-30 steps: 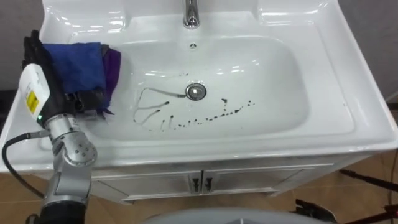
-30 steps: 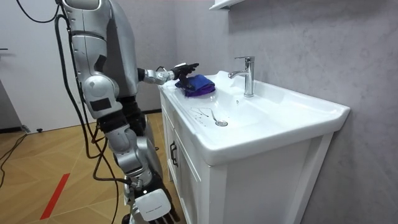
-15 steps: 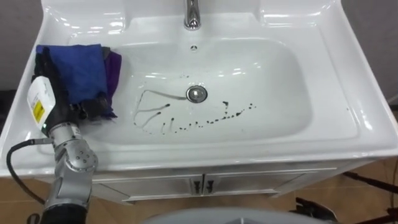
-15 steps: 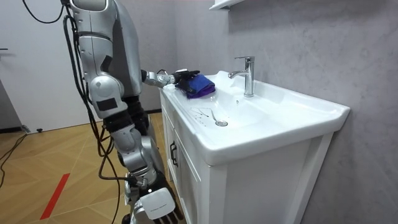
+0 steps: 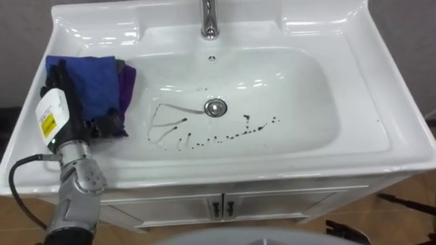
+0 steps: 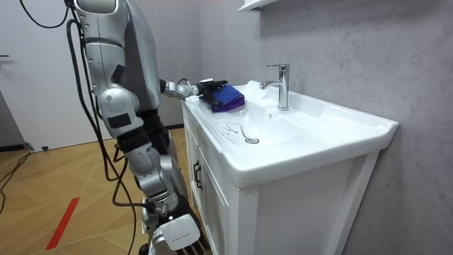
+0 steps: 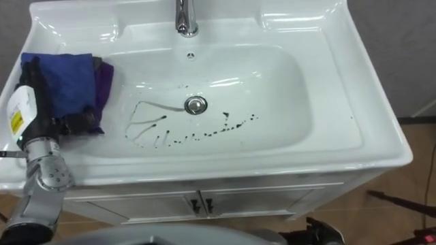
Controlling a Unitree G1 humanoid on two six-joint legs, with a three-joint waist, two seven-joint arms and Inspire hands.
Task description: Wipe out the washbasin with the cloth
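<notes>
A white basin (image 5: 368,102) has dark streaks and spots (image 5: 204,136) on its bottom, beside the drain (image 5: 215,107). On the left rim lies a blue cloth (image 5: 92,82) with a purple layer (image 5: 127,85) under it, hanging slightly over the bowl's edge. My left hand (image 5: 60,102) rests at the cloth's left side, with dark fingers lying on it and the thumb at its lower edge. In the room view I stand at the basin's front, my left arm stretched out to the cloth (image 6: 226,98).
A chrome faucet (image 5: 210,20) stands at the back centre of the basin. Flat ledges lie at both back corners. Below is a white cabinet with two doors (image 5: 221,204). A grey wall runs behind, and the floor is wood.
My left hand has sunk a little onto the cloth on the left rim. The eye view has shifted slightly. The stains are as before.
</notes>
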